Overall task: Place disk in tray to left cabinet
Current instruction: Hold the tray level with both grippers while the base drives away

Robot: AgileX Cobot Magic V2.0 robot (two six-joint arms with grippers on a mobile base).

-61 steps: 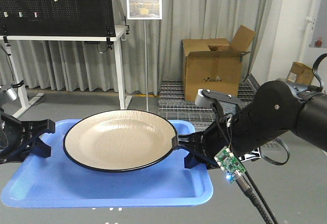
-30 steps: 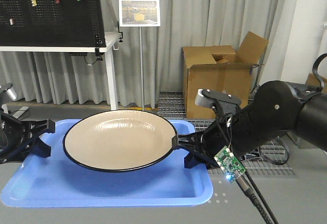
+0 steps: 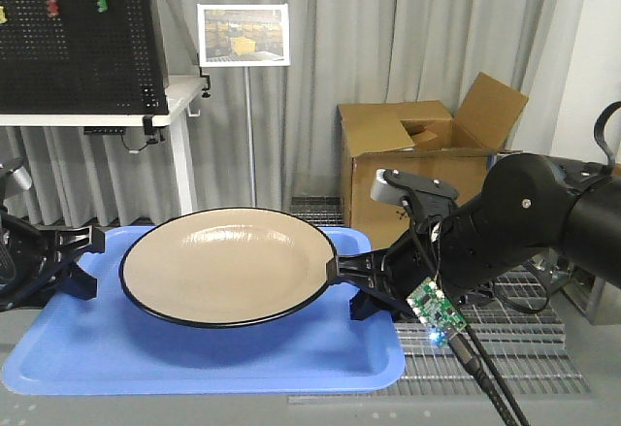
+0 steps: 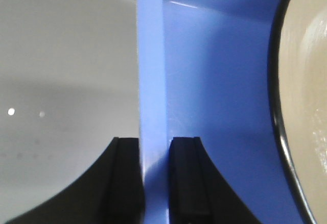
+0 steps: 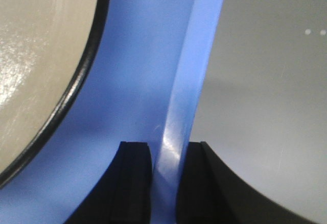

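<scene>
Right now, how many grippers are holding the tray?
2. The left gripper clamps the left rim of the tray, and the right gripper clamps its right rim. The plate sits between them. None hidden.

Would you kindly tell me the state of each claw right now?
Left claw: closed on the left rim of the blue tray.
Right claw: closed on the tray's right rim.

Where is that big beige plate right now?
In the front view the disk lies in the middle of the blue tray, which the left tool and right tool clamp by its end rims.
</scene>
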